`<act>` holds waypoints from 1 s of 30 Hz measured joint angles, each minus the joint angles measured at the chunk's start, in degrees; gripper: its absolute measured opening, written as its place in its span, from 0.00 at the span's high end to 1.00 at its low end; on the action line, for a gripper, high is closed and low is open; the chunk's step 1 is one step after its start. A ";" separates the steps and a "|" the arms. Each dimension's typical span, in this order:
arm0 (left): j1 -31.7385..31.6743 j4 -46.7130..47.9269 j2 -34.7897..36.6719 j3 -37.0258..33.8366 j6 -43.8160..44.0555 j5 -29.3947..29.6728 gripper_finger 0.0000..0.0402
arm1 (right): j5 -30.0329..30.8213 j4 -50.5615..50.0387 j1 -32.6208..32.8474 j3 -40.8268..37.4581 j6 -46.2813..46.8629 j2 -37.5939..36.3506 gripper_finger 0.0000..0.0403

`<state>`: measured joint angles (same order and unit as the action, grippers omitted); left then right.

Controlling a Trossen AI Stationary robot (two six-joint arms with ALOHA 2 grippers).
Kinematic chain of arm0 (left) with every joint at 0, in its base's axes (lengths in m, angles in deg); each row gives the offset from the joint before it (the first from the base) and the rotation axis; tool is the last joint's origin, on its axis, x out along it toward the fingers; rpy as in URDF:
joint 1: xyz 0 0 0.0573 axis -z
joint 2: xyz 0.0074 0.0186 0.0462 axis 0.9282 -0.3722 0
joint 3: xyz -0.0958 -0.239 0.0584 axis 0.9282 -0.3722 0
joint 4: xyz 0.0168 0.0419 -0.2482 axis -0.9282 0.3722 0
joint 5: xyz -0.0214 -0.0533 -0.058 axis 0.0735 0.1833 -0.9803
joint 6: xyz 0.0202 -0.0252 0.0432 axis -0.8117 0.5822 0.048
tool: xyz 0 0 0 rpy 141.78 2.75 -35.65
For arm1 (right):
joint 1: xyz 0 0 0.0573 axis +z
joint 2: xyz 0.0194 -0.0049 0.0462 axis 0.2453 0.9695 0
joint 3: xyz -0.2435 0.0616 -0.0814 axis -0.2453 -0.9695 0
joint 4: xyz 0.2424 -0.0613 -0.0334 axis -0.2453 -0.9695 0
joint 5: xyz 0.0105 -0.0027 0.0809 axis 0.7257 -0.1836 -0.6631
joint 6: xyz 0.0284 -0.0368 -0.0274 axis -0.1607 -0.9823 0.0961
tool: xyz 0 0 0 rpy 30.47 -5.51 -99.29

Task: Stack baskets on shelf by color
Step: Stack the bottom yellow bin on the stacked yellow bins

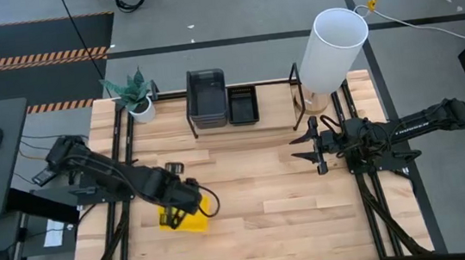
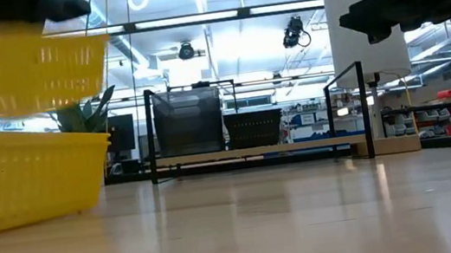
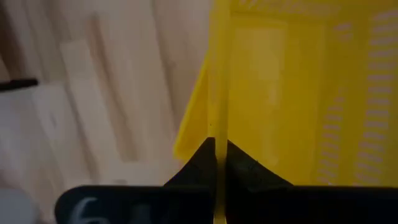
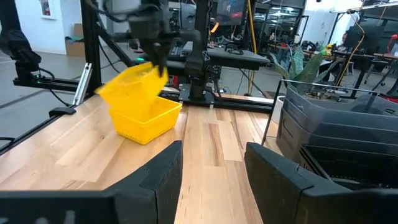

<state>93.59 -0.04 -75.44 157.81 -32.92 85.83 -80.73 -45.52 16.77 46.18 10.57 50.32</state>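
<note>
At left, near side of the surface (image 1: 311,217): left tool (image 1: 190,199) closed thin on the rim wall of a yellow basket (image 4: 127,87), fingers (image 3: 245,168) pinching the wall from either side; lifted and tilted clear of a second yellow basket (image 4: 146,118) resting below on the wood, probably to nest the held one into the other. At far left corner: small potted plant (image 1: 136,95), uninvolved. At far centre: shelf (image 1: 267,83) of thin black tubes, holding stacked dark grey baskets (image 1: 206,96) in its left bay and black baskets (image 1: 243,105) just beside them at middle; right bay apparently left free, presumably for the yellow ones. At far right: tall white cylinder (image 1: 332,48). At right: right tool (image 1: 314,147) waiting above the surface, fingers spread apart, holding nothing.
</note>
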 joint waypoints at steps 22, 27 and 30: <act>-1.11 -25.59 7.23 -20.25 -26.03 -3.59 0.94 | 0.00 -0.03 0.00 0.00 0.07 -0.02 0.55; -1.11 -31.73 7.07 -22.47 -24.70 -2.96 0.87 | 0.00 -0.29 0.00 0.00 0.04 -0.01 0.55; -1.13 -34.22 6.62 -23.24 -24.42 -2.49 0.80 | 0.00 -0.46 0.00 0.00 0.04 -0.02 0.55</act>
<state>92.47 -34.25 -68.82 134.57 -57.34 83.33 -80.73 -45.97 16.77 46.18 10.62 50.30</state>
